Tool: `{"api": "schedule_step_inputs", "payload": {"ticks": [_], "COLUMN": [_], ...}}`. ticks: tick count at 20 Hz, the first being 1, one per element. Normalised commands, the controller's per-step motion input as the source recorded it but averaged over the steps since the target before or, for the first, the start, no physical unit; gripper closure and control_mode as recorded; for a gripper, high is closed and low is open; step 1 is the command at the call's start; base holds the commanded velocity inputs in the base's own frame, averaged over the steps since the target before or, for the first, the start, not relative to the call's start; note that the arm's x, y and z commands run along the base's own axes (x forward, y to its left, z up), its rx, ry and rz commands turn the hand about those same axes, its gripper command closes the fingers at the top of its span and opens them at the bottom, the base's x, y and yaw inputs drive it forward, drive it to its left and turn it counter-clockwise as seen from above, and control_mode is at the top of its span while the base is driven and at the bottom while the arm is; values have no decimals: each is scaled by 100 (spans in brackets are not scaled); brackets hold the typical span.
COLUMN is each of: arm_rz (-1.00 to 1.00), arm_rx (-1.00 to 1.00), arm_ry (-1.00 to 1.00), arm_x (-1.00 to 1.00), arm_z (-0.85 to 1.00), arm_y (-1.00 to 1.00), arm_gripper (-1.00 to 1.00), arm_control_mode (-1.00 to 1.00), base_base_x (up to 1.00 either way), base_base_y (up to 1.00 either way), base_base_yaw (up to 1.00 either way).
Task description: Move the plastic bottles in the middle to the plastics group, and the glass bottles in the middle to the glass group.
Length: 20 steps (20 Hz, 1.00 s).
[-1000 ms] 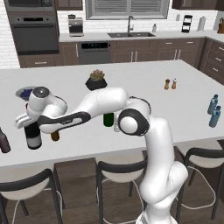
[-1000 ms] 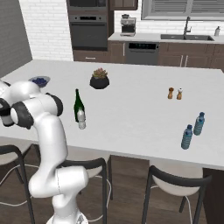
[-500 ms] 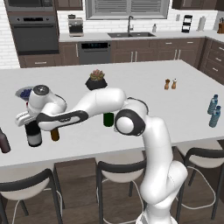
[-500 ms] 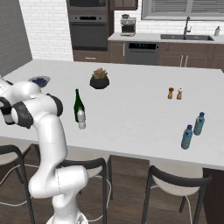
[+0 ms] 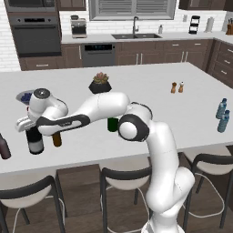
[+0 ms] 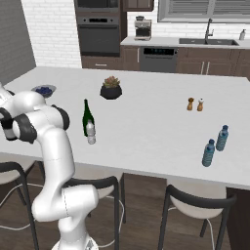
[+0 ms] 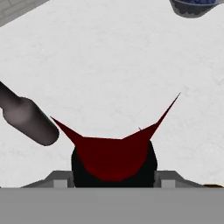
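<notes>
- Inspecting the left end of the white island counter [image 5: 150, 91], we find the gripper [image 5: 28, 124] set over the black wine bottle [image 5: 34, 140], which stands upright on the counter near its front edge.
- In the hand view we see red neck foil [image 7: 114, 155] directly between the finger positions, with a dark bottle body below it; the fingertips themselves are hidden, so we record the pincer as set around the black wine bottle at its neck.
- We note a small amber beer bottle [image 5: 56, 139] just beside that bottle on its right, and a short dark brown bottle [image 5: 4, 147] well to its left at the counter edge.
- We find the slim dark green wine bottle [image 6: 87, 117] upright mid-counter, with the small clear plastic bottle [image 6: 91, 133] touching or just in front of it; we cannot tell which.
- We find two blue-tinted plastic bottles [image 6: 215, 145] standing close together at the far right end.
- We also note a potted succulent [image 6: 111, 88], a bowl of dark berries [image 6: 44, 90], and salt and pepper shakers [image 6: 195, 104].
- We can read no label, brand or writing on any bottle; a pale label band on the black wine bottle is too blurred to make out.
</notes>
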Motion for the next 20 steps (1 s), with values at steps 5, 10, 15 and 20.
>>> {"api": "schedule_step_inputs", "payload": {"ticks": [5, 10, 15, 20], "arm_rz": [0, 0, 0, -1], "arm_rx": [0, 0, 0, 0], "arm_ry": [0, 0, 0, 0], "arm_x": [0, 0, 0, 0], "arm_z": [0, 0, 0, 1], "arm_y": [0, 0, 0, -7], "arm_gripper": [100, -100, -100, -100], "arm_control_mode": [-100, -100, -100, -100], "base_base_x": [0, 0, 0, 0], "base_base_y": [0, 0, 0, 0], "base_base_yaw": [0, 0, 0, 0]}}
